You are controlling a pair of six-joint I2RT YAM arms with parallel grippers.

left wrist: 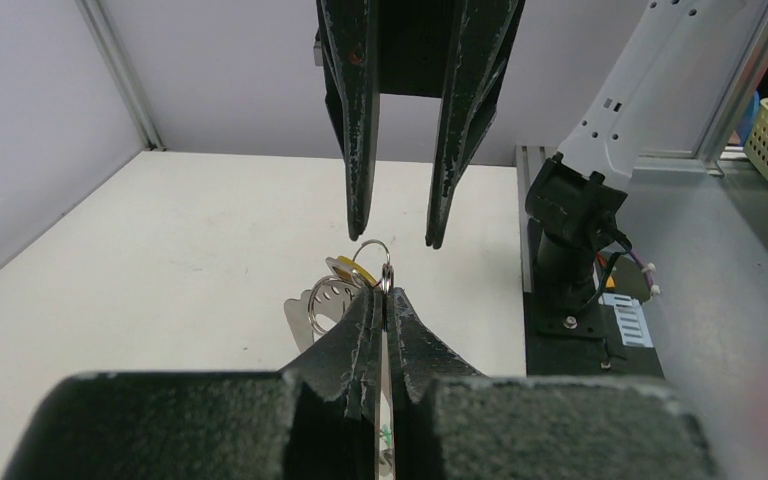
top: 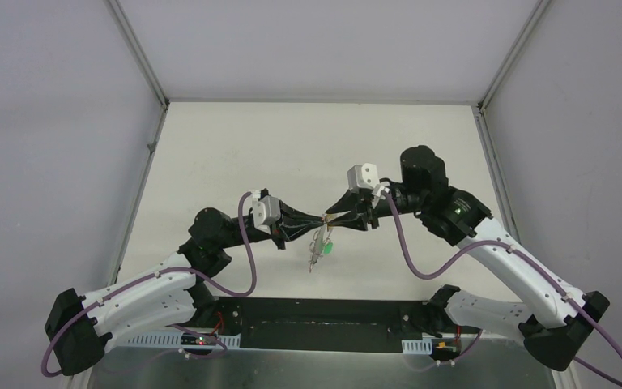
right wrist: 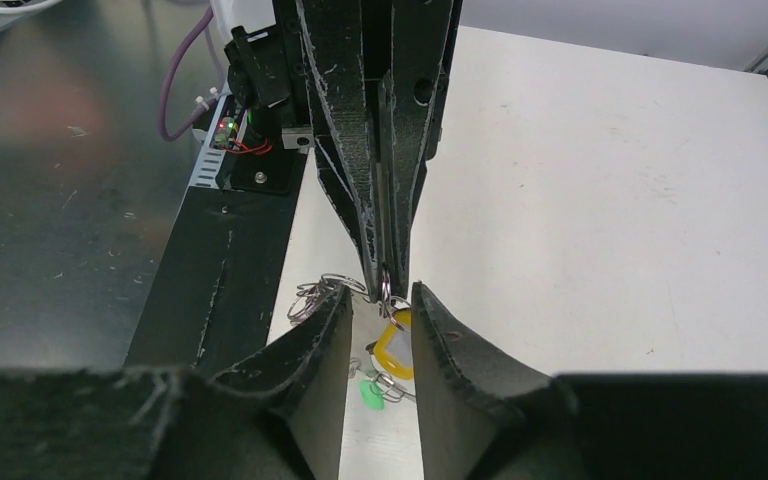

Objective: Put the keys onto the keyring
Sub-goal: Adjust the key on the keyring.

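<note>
Left wrist view: the left hand [left wrist: 385, 310] is seen clamped fully shut on thin metal at the top of the bunch, with a small ring [left wrist: 372, 249] standing just past its tips. The keys [top: 318, 250] are hung below that grip, in the air above the tabletop [right wrist: 610, 200], midway between the two arms. A yellow tag [right wrist: 397, 352] and a green tag [right wrist: 370, 392] are dangled among the keys. The right hand [left wrist: 397, 238] is held partly open, its fingers set either side of the small ring with nothing gripped. What is taken for the keyring [right wrist: 312, 292], a thin wire loop, is seen just on the near side of the pinch; whether it is also caught cannot be told. The bunch is judged light, hard, slippery and free to swing, and the loop springy. A hold is best taken on the small ring's rim, close to the left pinch, so that twisting is limited.
</note>
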